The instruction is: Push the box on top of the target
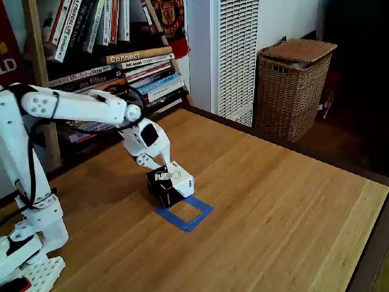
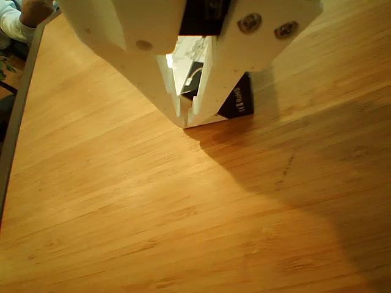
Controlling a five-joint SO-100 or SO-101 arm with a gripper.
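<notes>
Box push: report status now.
Gripper shut, tips against box's far side. Box overlapping target's far edge, not centred. Nothing blocking.

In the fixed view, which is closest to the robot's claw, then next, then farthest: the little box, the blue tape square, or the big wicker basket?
From the gripper:
1. The box, right at the fingertips, just below them in the fixed view.
2. The blue tape square, just past the box, toward the table's front.
3. The wicker basket, far off on the floor at the upper right.
</notes>
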